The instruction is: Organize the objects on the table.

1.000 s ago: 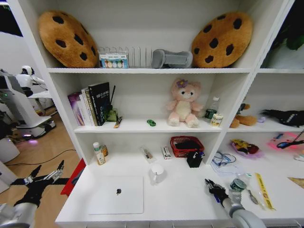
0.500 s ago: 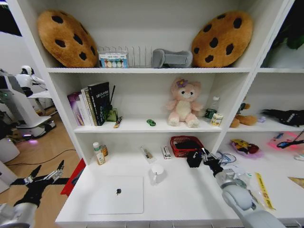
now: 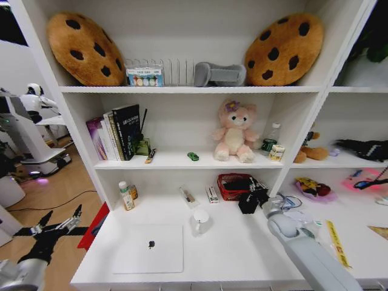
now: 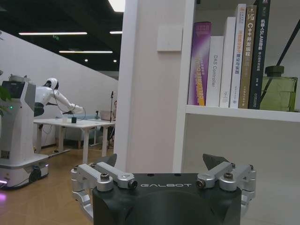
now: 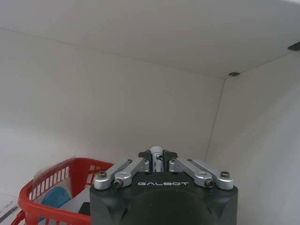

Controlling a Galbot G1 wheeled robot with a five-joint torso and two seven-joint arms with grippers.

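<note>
white table [image 3: 230, 248] under tall shelves holds the laptop [image 3: 150, 248] on the robot's left side. right claw [image 3: 259, 195] is far back by the red basket [image 3: 229, 187], just above the black cup [image 3: 247, 204], pinching 1 pen [image 5: 156, 158] that stands up. left claw [image 3: 59, 225] waits off the table, spread open.

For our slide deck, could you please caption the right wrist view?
Right gripper shut on a small white object, raised beside the red basket under the shelf.
</note>
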